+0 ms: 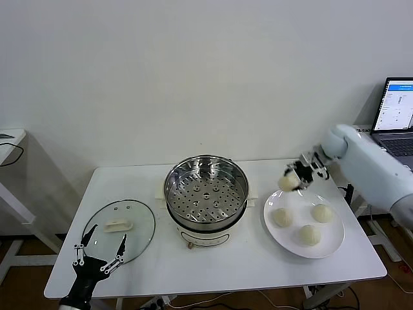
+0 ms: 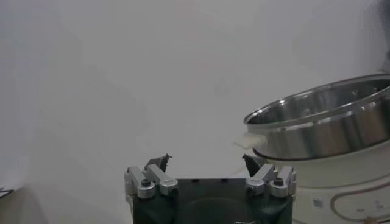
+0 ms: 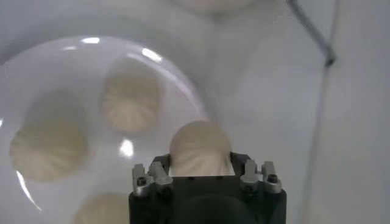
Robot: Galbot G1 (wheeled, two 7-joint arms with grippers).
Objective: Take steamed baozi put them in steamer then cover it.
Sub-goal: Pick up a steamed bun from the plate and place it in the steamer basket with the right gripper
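Holding my left gripper (image 1: 100,253) parked with jaws apart beside the cover (image 1: 120,227), I count three steamed baozi (image 1: 310,234) on the plate (image 1: 332,248); the steamer (image 1: 206,190) is empty, and my right gripper (image 1: 298,175) clamps the first baozi (image 1: 288,182) above the plate.

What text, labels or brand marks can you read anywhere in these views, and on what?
Laptop screen: lines of text on a blue-and-white window, too small to read.
Steamer base: a small dark printed mark and curved line markings, too blurred to read.
Nothing else carries legible words, numbers or signs.
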